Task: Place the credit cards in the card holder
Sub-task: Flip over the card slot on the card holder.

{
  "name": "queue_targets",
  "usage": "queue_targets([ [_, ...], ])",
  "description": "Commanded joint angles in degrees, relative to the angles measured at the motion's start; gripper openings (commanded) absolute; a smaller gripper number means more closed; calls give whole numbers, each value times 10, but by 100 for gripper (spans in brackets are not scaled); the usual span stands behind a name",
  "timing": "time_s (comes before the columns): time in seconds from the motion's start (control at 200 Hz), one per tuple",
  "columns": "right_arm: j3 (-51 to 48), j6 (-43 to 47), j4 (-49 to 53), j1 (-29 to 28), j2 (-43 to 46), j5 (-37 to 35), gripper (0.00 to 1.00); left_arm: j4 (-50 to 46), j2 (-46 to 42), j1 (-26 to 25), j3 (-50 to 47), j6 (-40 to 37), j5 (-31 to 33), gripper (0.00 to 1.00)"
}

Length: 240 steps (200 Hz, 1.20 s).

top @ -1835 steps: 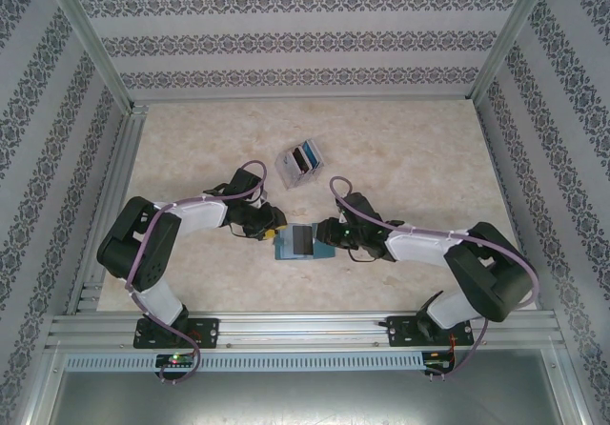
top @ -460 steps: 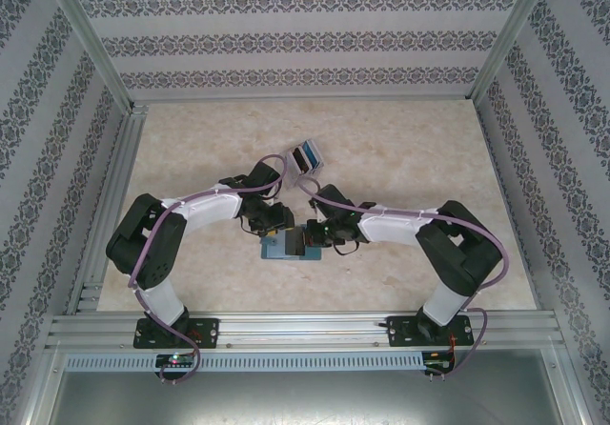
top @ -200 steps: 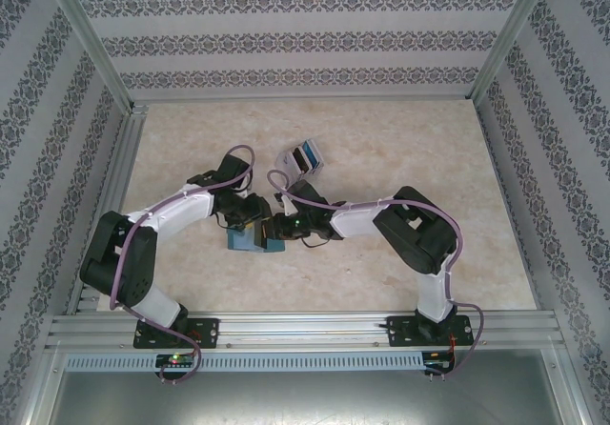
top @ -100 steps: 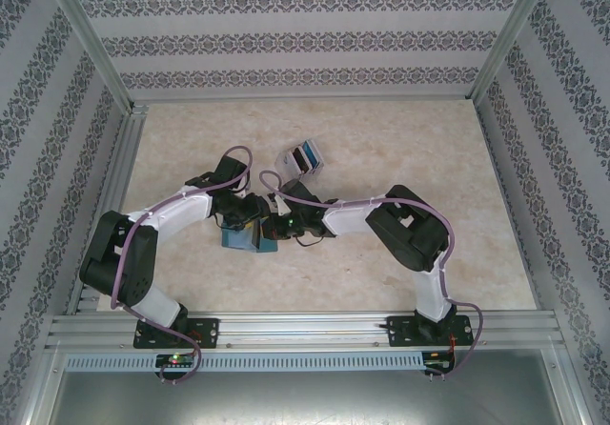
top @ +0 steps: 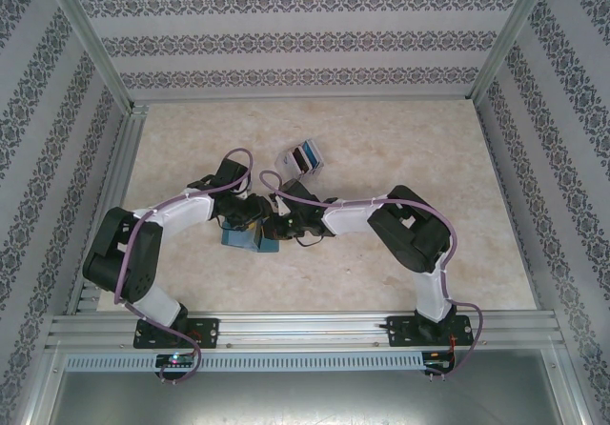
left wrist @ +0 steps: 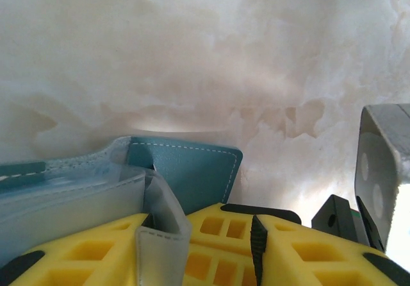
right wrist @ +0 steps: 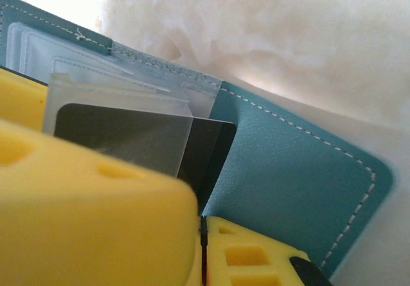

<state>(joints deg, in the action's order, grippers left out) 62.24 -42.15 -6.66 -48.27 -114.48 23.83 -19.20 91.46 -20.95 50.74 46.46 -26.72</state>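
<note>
We're seeing the left hand (left wrist: 163, 231) part open with one finger against the card holder's clear sleeve (left wrist: 160, 199), left of centre on the worktop (top: 410, 149). The right hand (right wrist: 202, 228) is clenching beside a black card (right wrist: 206, 146) sitting half inside a sleeve; can't tell if it's pinching it.

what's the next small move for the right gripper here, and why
Probably slide the right gripper forward, pushing the thin black plastic card deeper: one end sits under the clear sleeve of the soft teal folding card holder, the other end is outside.
</note>
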Motion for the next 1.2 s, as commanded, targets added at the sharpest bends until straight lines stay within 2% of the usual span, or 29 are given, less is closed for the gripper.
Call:
queue_targets([
  [0.0,-30,-6,82,-10,-39,-28,11,-26,23,-26,2,-18,-24,46],
  [0.325,-94,-50,-54,1,-2,18,18,-63,17,-12,2,-42,3,46],
  [0.46,-79,-49,-47,3,-22,20,18,-82,-12,-12,10,-42,9,46],
  [0.709,-58,-46,-2,-1,-58,-11,18,-166,-50,-10,52,-75,62,47],
  [0.994,-45,-43,28,-2,-64,-21,19,-116,-44,-10,23,-43,7,47],
  [1.194,-69,-56,-26,0,-39,3,19,-61,-16,-15,-7,-19,-29,47],
])
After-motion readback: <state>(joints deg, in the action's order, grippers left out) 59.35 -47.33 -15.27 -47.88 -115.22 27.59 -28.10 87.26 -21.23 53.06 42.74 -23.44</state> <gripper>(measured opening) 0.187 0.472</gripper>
